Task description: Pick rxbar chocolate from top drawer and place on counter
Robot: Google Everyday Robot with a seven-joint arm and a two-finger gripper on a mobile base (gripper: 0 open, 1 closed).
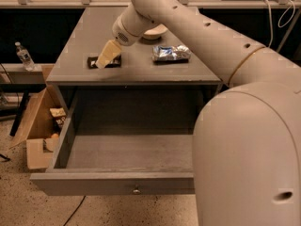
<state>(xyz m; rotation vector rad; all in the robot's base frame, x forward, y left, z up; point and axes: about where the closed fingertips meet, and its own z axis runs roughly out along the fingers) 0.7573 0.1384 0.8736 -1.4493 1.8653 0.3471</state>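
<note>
The bar (115,61) on the counter (155,72) looks light and thin (slippery wrapper); pinch its long edges. The gripper (107,55) is over it, open and holding nothing.

Room around the grey cabinet (117,185), the hand (107,56) low over the left of its worktop (141,67): speckled beige floor (19,201), open cardboard box (33,135) of scraps at left, clear bottle (23,55) on a low ledge, dark recess behind, pale cables (269,12) at upper right.
</note>
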